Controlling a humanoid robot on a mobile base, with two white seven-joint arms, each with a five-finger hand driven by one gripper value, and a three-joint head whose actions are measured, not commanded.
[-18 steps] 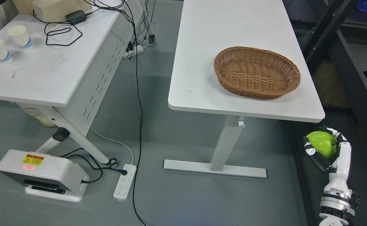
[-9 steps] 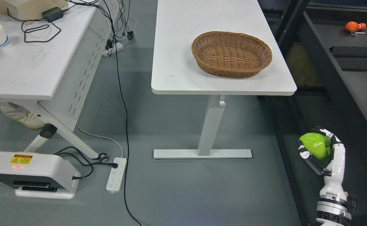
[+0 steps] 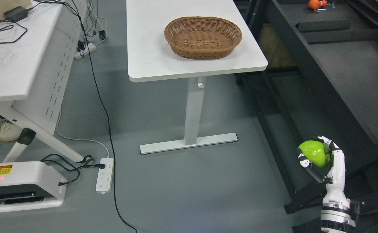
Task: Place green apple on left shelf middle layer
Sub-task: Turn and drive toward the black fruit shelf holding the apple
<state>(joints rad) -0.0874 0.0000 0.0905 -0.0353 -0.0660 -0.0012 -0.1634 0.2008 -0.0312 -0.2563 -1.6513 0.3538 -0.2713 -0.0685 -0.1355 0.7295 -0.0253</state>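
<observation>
The green apple (image 3: 315, 153) sits in the robot's right hand (image 3: 319, 161) at the lower right of the head view, raised off the floor and just in front of the dark shelf unit (image 3: 337, 74). That unit is the largest thing here, its grey tiers running up the right side; the apple is carried toward it, I judge, because one of those tiers is the target, though which counts as the middle layer I cannot tell. Next in size, the white table (image 3: 150, 42) stands left of the shelf with a brown wicker basket (image 3: 203, 37) on top, holding nothing visible. A second white desk (image 3: 11, 64) at the far left carries a black cable and adapter. On the floor lie a white device (image 3: 20, 184) with a warning sticker and a power strip (image 3: 104, 174). The right hand is clenched on the apple, fingers (image 3: 334, 149) and thumb holding it from its right and left sides, hand sideways so the fruit is gripped between them. The left hand is out of sight.
</observation>
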